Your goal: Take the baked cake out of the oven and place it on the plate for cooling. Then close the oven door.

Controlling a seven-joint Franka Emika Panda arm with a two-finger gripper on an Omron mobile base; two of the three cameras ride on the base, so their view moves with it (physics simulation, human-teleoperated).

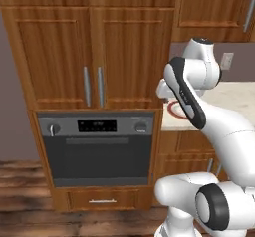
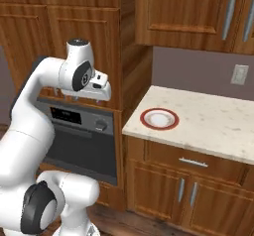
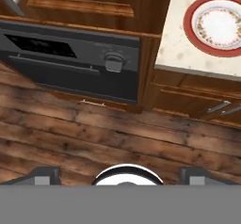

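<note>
The oven [image 1: 97, 149] is built into the wooden cabinet wall, and its dark grey oven door [image 1: 97, 161] stands shut and upright. The same oven door [image 3: 70, 72] shows at the upper left of the hand view. The baked cake is hidden. The plate [image 2: 144, 118] sits empty on the pale counter to the right of the oven, and its red-brown rim [image 3: 189, 23] also appears at the top right of the hand view. My gripper [image 3: 120, 175] hangs high in front of the oven's right side, pointing down at the floor. It is open, fingertips [image 3: 44, 173] wide apart, holding nothing.
Wooden cabinet doors [image 1: 94, 52] with silver handles rise above the oven. A drawer [image 1: 102, 199] sits under it. The speckled counter [image 2: 213, 121] extends right, with drawers and doors below and a wall outlet [image 2: 240, 74] behind. A plank floor [image 3: 94, 138] lies below.
</note>
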